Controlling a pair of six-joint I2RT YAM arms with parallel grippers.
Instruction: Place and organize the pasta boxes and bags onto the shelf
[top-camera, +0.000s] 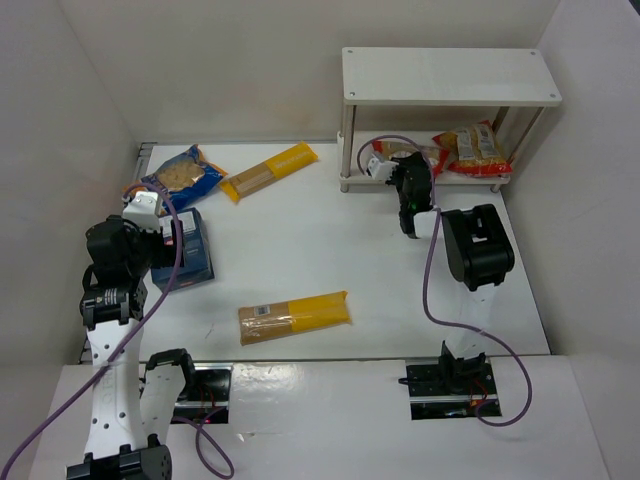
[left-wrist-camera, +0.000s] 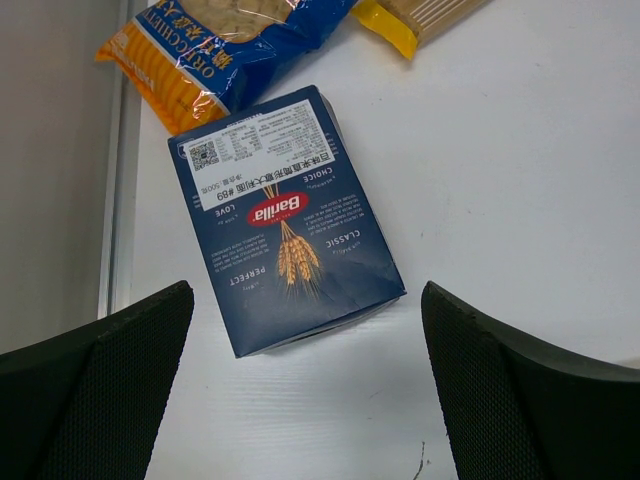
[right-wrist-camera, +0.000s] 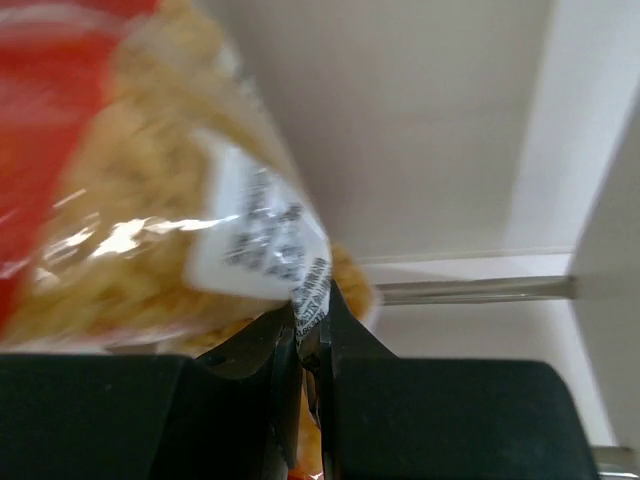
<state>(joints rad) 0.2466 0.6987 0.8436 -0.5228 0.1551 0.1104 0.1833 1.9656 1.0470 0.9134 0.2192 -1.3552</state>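
Top external view: at the far left, the left gripper (left-wrist-camera: 307, 295) hangs over the dark blue box (top-camera: 187, 250), which lies flat on the white table (top-camera: 380, 290) near its left edge. The left wrist view shows the jaws spread wide, one on either side of the box, holding nothing. The box looks stiff and fairly light, so a squeeze across its narrower sides should serve. Just beyond it lies the blue-and-orange windowed bag (top-camera: 185, 175), soft and slick-looking, probably best pinched at a sealed end. To its right, a long yellow spaghetti pack (top-camera: 268, 172) lies slanted near the back, and a second spaghetti pack (top-camera: 295, 317) lies nearer the arms. Both likely hold brittle strands, so a mid-length grip seems wise. Further right stands the shelf (top-camera: 450, 75), with a red-and-yellow bag (top-camera: 478, 148) on its lower board. The right gripper (right-wrist-camera: 310, 335) reaches toward that board's left end, pinched tight on the crimped edge of a second red-and-yellow bag (right-wrist-camera: 130, 240), crinkly and limp, liable to sag. Whether this bag rests on the board cannot be told.
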